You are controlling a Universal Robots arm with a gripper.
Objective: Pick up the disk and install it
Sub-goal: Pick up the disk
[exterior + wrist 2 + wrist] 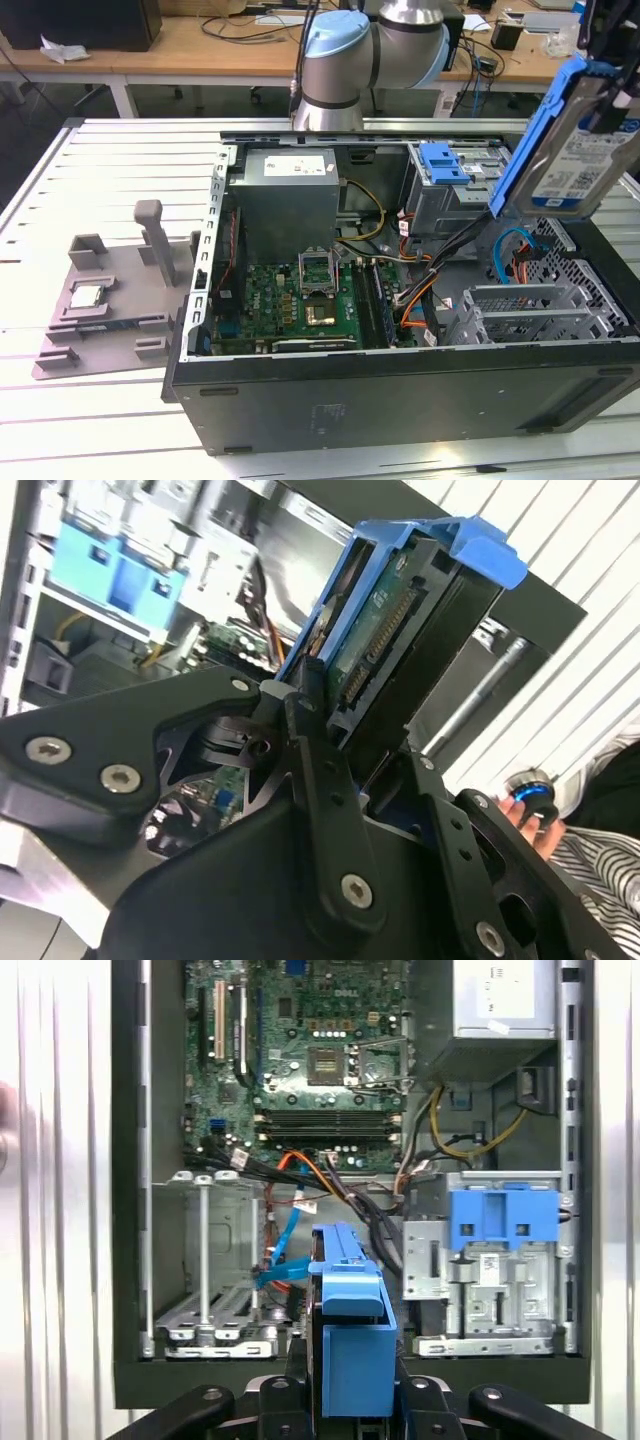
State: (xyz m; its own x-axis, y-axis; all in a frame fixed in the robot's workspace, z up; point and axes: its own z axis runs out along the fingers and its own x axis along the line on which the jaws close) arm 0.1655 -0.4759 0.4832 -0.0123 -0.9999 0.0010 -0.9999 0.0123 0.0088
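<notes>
The disk (578, 150), a silver hard drive in a blue carrier frame, hangs tilted on edge above the open computer case's right end in the exterior view. My gripper (604, 98) is shut on it from above. In the second wrist view the disk (410, 630) stands between the black fingers (300, 740), connector side showing, with the gripper (345, 730) clamped on its sides. The first wrist view shows the disk (350, 1340) edge-on in the gripper (350, 1385), above the case's front wall and between the two drive cages.
The open case (400, 400) holds a motherboard (300, 300), power supply (285, 195), orange and blue cables (420, 295), a cage with a blue latch (445, 165) and a bare metal drive cage (530, 310). A grey fixture (100, 300) lies at the exterior view's left. A hand (525, 815) is nearby.
</notes>
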